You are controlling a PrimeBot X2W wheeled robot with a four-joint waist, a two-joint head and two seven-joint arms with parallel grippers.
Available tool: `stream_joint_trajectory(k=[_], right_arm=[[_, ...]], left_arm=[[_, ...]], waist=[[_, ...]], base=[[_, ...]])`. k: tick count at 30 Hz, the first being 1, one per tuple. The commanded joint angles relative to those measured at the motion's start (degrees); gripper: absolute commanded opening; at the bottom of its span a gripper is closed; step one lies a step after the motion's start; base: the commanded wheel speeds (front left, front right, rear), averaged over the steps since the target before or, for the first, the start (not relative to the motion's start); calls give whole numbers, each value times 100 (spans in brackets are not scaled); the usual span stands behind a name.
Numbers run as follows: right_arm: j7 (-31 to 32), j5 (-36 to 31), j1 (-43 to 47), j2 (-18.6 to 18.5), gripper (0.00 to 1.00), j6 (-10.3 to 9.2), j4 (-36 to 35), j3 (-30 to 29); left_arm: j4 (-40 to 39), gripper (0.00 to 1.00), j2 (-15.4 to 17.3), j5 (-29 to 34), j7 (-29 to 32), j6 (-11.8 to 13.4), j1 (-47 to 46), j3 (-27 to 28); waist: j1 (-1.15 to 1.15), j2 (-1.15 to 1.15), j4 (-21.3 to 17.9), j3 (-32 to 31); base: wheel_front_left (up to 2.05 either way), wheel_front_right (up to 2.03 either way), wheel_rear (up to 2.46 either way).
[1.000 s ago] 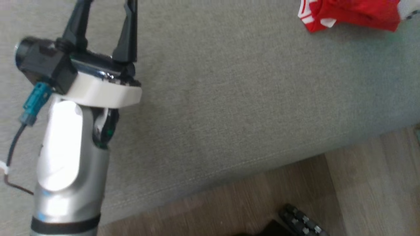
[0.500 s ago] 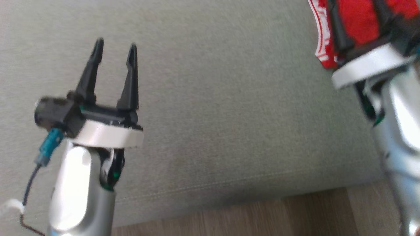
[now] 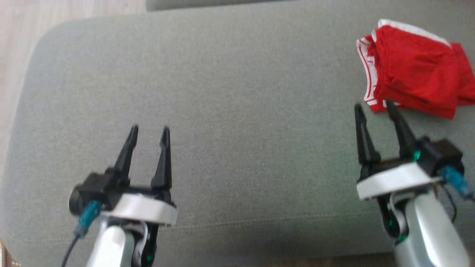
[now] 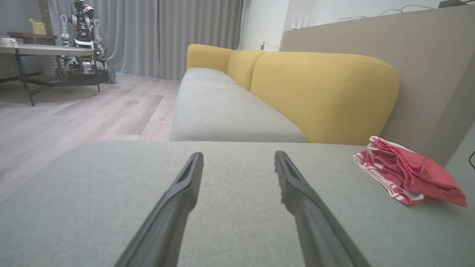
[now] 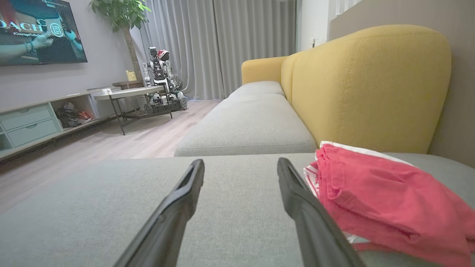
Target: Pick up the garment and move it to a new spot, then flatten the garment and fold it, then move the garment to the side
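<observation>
In the head view, red shorts with white-striped hems [image 3: 412, 66] lie in a loosely layered bundle at the far right of a grey sofa seat cushion [image 3: 237, 111]. The left pincer [image 3: 150, 129] hovers over bare fabric at the lower left, its fingers apart and holding nothing. The right pincer [image 3: 373, 106] is likewise spread and empty, with its tips just short of the near striped edge of the shorts. The left wrist view looks along the left pincer [image 4: 239, 155] across the open cushion, with the shorts [image 4: 408, 174] well off to the right, next to the yellow backrest [image 4: 326, 96]. In the right wrist view the right pincer [image 5: 240, 162] stands wide apart, and the shorts [image 5: 378, 193] lie just beside its right-hand finger, layered but rumpled. As a judgement, this fits two stages: a crumpled garment waiting to be lifted, or one roughly folded and set aside. The pictures do not settle which, so the next move cannot be fixed. Only the right pincer is placed near the cloth.
</observation>
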Motion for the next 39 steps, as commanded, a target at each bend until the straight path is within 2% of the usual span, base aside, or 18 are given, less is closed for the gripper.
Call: stream_joint_trajectory(k=[1, 8, 16, 20, 39], right_arm=[[-36, -51, -10, 49, 100, -1, -269, 96], [-36, -146, 343, 169, 100, -1, -415, 6], [-36, -163, 409, 196, 100, -1, -424, 28], [-36, -128, 415, 200, 100, -1, -431, 32], [-36, -84, 377, 202, 100, -1, -376, 191]], left_arm=[[-156, 100, 43, -13, -29, 57, -53, 197], [-99, 100, 43, -195, -29, 280, 169, 292], [-200, 100, 43, -67, -29, 315, 227, 318], [-138, 100, 43, -243, -29, 155, 263, 314], [-70, 100, 42, -520, -29, -154, 305, 511]], waist=[[0, -1, 20, -132], [0, -1, 6, -243], [0, -1, -31, -307], [0, -1, -44, -324], [0, -1, -57, -385]], base=[[0, 0, 0], [0, 0, 0], [0, 0, 0], [0, 0, 0], [0, 0, 0]])
